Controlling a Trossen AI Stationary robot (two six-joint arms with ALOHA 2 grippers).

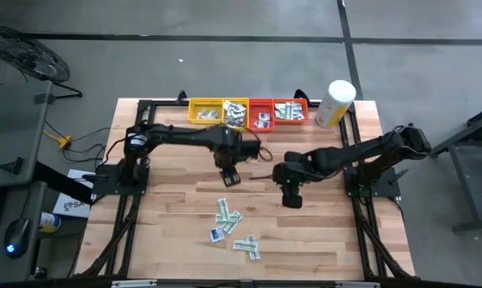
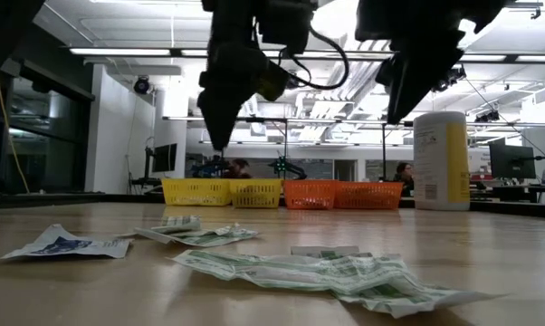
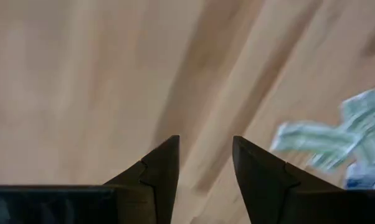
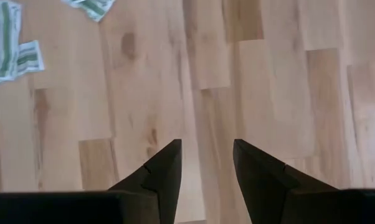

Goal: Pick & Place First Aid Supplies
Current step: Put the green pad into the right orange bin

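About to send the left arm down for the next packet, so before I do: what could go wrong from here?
1. The loose packets lie flat and overlapping on the table; the open left gripper may pinch two together or slide off one.
2. The right gripper, also open and empty, hangs close beside the left; both descending toward the same pile could collide.
3. Some trays already look full of packets, so a dropped one might spill over the rim.

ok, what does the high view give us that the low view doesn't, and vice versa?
High only: packets inside the trays, and both arms whole, with the left gripper and right gripper over bare wood, short of the loose packets. Low only: the room behind, with people at desks. Shared: the canister, the tray row, packets scattered on the table.
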